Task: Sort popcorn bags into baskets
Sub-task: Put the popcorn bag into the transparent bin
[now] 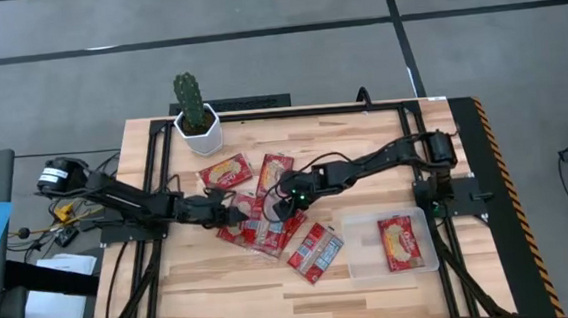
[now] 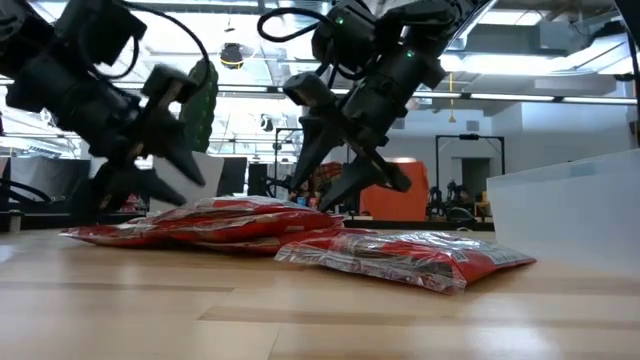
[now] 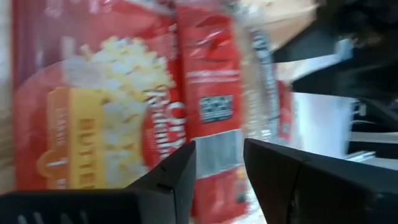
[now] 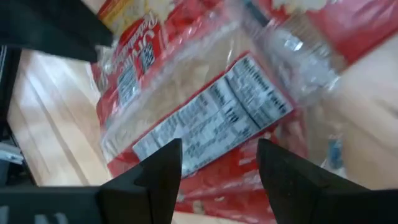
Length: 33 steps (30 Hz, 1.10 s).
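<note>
Several red foil popcorn bags lie on the wooden table. Two lie flat near the cactus (image 1: 225, 170) (image 1: 274, 173), a few overlap in a pile (image 1: 259, 229), and one lies apart (image 1: 316, 252). Another bag (image 1: 402, 243) lies inside the clear tray (image 1: 362, 224). My left gripper (image 1: 230, 211) is open and hangs just over the pile's left side (image 3: 93, 124). My right gripper (image 1: 285, 201) is open over the pile's right side, above a bag turned label side up (image 4: 211, 118). In the low view both sets of fingers (image 2: 165, 165) (image 2: 345, 165) straddle the pile (image 2: 230, 215) from above.
A white pot with a green cactus (image 1: 195, 115) stands at the table's far left. The tray (image 2: 570, 215) sits at the near right, with bare wood in front of it and along the near edge (image 1: 223, 294). Black frame rails run down both sides.
</note>
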Available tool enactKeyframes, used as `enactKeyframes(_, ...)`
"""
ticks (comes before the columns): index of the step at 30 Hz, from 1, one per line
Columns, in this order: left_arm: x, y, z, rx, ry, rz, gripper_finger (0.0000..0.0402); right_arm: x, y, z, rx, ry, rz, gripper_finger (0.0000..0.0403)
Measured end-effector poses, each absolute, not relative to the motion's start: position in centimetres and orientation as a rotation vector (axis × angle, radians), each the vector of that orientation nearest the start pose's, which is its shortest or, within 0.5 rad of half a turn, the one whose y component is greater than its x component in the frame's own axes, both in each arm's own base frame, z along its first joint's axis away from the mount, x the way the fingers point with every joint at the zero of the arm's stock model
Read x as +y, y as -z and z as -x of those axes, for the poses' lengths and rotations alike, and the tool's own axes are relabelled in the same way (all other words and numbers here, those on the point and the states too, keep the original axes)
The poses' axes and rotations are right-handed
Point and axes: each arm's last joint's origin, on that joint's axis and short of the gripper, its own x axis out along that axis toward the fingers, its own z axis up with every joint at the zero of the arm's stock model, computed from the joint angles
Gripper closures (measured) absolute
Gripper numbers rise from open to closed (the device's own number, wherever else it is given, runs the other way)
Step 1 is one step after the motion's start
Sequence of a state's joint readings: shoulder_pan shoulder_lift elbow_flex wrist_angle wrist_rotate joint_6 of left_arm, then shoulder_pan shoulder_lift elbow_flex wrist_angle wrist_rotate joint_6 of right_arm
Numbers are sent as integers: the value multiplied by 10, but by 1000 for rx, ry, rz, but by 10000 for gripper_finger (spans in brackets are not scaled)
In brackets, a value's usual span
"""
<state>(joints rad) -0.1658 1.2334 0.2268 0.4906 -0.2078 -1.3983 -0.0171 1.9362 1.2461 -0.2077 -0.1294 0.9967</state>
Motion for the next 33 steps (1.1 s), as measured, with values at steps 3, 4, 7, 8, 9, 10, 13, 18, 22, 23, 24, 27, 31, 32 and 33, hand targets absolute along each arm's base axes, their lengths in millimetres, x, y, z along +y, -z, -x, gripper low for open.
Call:
enactKeyframes(3, -27, -118, -198, 450, -414, 1258, 297, -1, -164, -401, 878, 384, -997, 173)
enactKeyframes(4, -26, -115, -199, 459, -416, 1257, 302, 1, -163, -400, 882, 402, -990, 173)
enactKeyframes(7, -25, -110, -204, 455, -401, 1252, 316, -1, -163, -399, 869, 448, -969, 173)
enactKeyframes(8, -25, -108, -206, 455, -398, 1251, 320, -1, -163, -399, 865, 455, -972, 173)
enactKeyframes(9, -24, -107, -207, 453, -391, 1253, 324, -2, -163, -399, 861, 462, -980, 173)
enactKeyframes(10, -23, -106, -209, 454, -388, 1256, 328, -3, -163, -399, 858, 465, -988, 173)
enactKeyframes(13, -21, -105, -210, 459, -384, 1266, 337, -5, -163, -400, 850, 465, -994, 173)
enactKeyframes(18, -19, -105, -210, 460, -388, 1259, 342, -6, -163, -400, 835, 491, -983, 173)
enactKeyframes(22, -18, -106, -212, 470, -397, 1249, 343, -9, -163, -400, 827, 498, -984, 173)
enactKeyframes(23, -18, -106, -213, 476, -401, 1242, 343, -9, -163, -400, 823, 499, -984, 173)
enactKeyframes(24, -18, -106, -214, 479, -402, 1237, 343, -10, -164, -400, 817, 497, -984, 173)
enactKeyframes(27, -18, -107, -215, 490, -409, 1228, 343, -12, -157, -405, 795, 488, -985, 173)
enactKeyframes(31, -18, -106, -215, 490, -412, 1224, 343, -13, -144, -411, 812, 453, -1021, 173)
enactKeyframes(32, -18, -106, -215, 491, -411, 1223, 343, -13, -140, -412, 818, 442, -1026, 173)
enactKeyframes(33, -18, -106, -215, 490, -412, 1223, 343, -13, -139, -412, 824, 428, -1025, 173)
